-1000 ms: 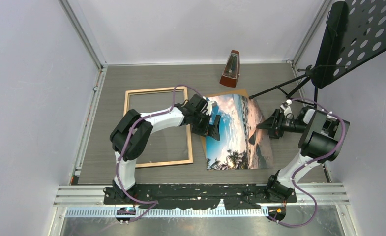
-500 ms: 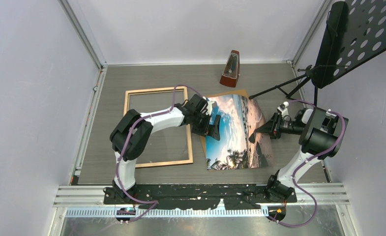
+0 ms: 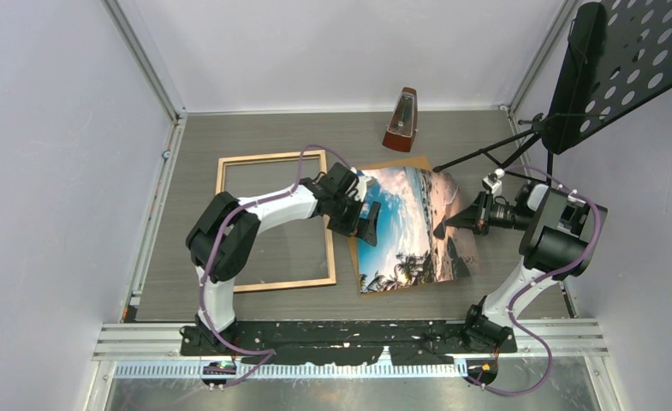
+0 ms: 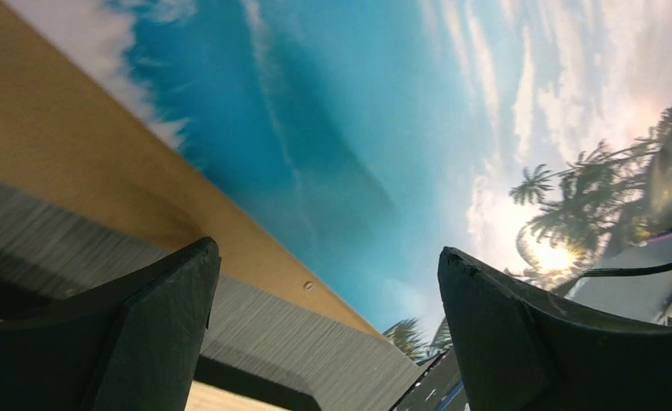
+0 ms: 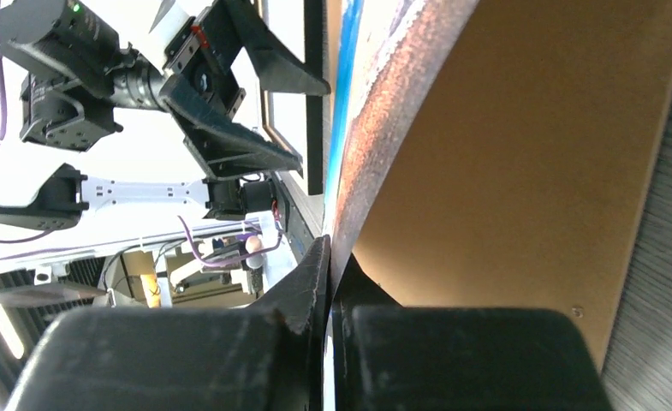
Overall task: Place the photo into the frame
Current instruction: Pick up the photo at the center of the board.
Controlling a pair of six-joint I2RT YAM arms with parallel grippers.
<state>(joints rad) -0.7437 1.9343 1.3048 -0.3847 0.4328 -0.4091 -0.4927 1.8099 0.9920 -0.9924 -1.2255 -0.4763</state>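
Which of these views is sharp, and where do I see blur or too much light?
Top external: sharp and evenly lit. Left wrist: the photo and the brown sheet look soft, being very close. Right wrist: the background at the left is washed out white, and the photo's edge is blurred.

I'm seeing the photo [image 3: 405,224], a glossy beach print with blue sky and palms, lying picture-side up right of centre, its right edge curving upward. The frame [image 3: 264,156] is lying flat just beside it on the left, thin wood-coloured face up, long sides running near-far.
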